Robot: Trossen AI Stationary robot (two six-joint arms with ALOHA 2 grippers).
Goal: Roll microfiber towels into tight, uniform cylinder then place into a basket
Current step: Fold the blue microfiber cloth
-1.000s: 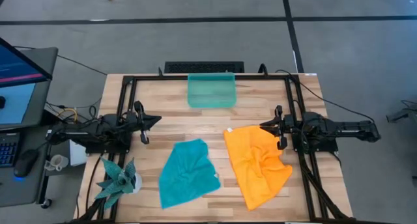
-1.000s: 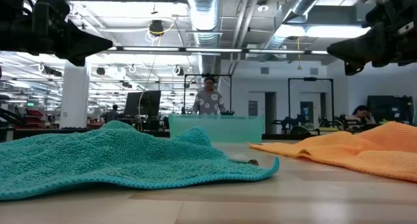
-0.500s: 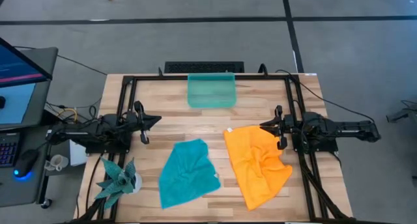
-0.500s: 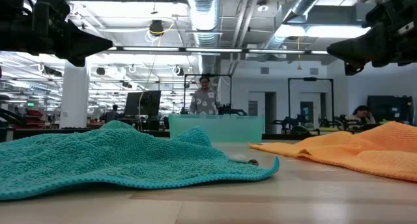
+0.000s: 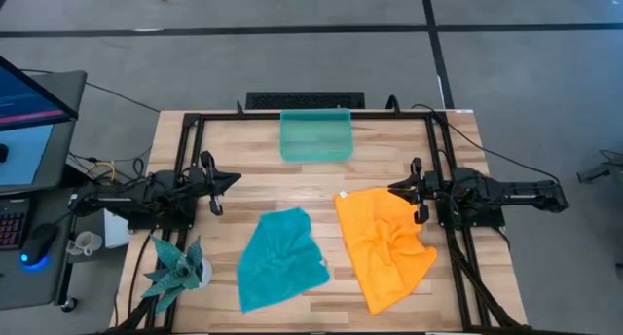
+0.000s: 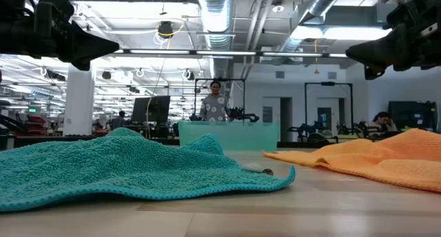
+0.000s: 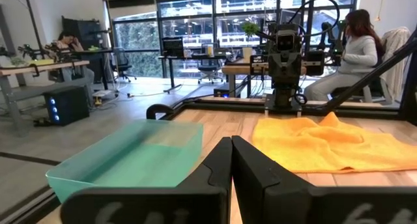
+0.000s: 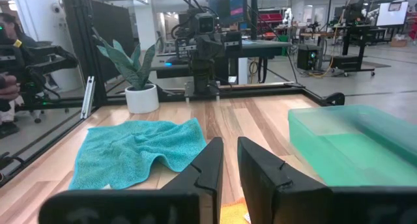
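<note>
While both arms wait at the sides of the bench (image 5: 321,174), nothing is rolled yet. From above, taking the basket (image 5: 315,134) at the far edge as landmark: the teal towel (image 5: 279,258) lies crumpled on the near side of it, a little toward the left arm; the orange towel (image 5: 385,245) lies rumpled nearer the right arm, well apart from the basket. The left end effector (image 5: 232,178) hangs off to the basket's left, the right end effector (image 5: 393,190) at the orange towel's edge.

At bench level, the teal towel humps up in front of the basket (image 6: 229,135), with the orange towel (image 6: 365,158) beside it, both loose.

The left wrist camera shows its fingers (image 7: 218,168) pressed together, holding nothing, with the basket (image 7: 130,159) just ahead.

The right wrist camera shows a narrow gap between its fingers (image 8: 207,162), empty.

I'd say flatten a towel square first, then roll from one straight edge with even pressure.
</note>
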